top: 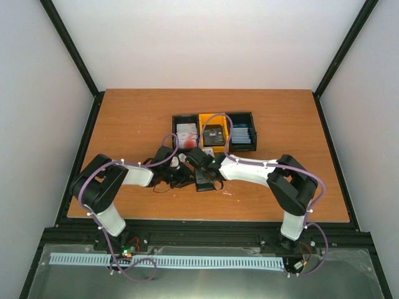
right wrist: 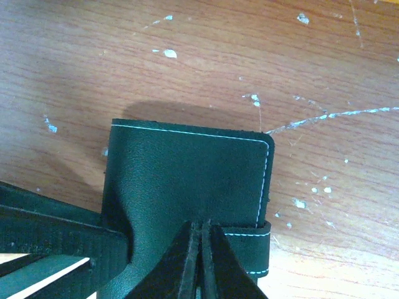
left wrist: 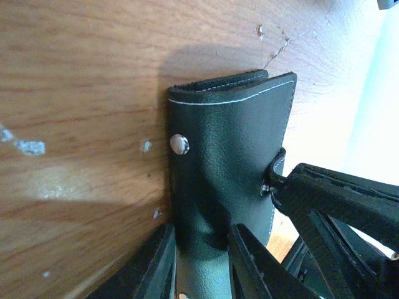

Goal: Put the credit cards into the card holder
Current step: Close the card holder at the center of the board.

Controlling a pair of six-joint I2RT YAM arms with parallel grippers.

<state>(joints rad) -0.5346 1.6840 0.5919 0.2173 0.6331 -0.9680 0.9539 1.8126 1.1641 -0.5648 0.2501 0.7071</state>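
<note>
**Card holder** point(left wrist: 230, 143): black, folded shut, over the table point(top: 137, 118); whether it rests there cannot be told.
- Its near end is clamped between the fingers of the left gripper point(left wrist: 199, 249), which are part closed on it, evidently to steady the body.
- The clasp tab point(right wrist: 249, 252) lies at the right gripper point(right wrist: 201, 233). The fingers are closed tip to tip and appear to pinch it, presumably so the flap can be pulled open.

**Credit cards** point(top: 186, 138): kept in bins point(top: 176, 118) well beyond both sets of fingertips, not yet taken up.
</note>
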